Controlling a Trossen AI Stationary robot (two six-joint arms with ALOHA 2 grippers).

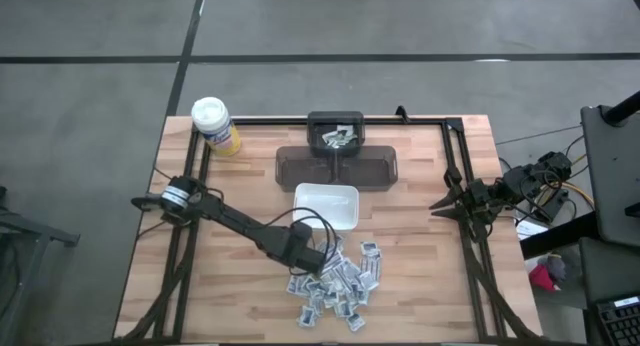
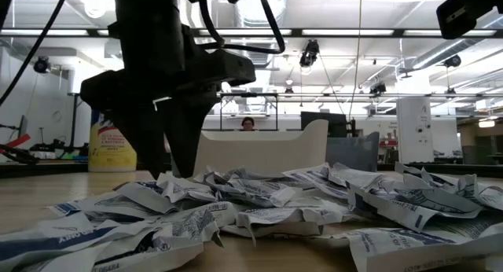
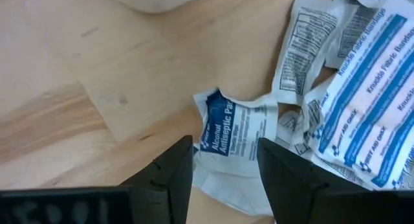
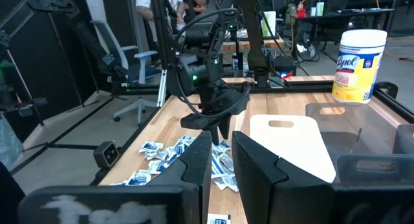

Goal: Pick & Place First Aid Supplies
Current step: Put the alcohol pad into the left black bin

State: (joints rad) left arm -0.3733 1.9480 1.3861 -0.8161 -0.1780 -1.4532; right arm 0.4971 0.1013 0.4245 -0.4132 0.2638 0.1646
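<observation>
One crumpled antiseptic packet [image 3: 231, 130] lies between the left gripper's [image 3: 225, 160] spread fingers at the pile's [image 1: 338, 283] ten-o'clock edge, so I'd drop straight down and pinch only it, while the right gripper [image 1: 447, 207] waits at three o'clock, fingers slightly parted.

Bright overhead lights, backlit silhouettes — blurry foreground

1. Both arms are dark, nearly black, built of slim jointed links.
2. The left arm [image 1: 235, 224] carries a silver-white band near its base and black cables looping above its wrist.
3. The left gripper [image 3: 223, 169] has two black, wedge-shaped fingers.
4. The right arm [image 1: 500, 191] trails bundled black wiring.
</observation>
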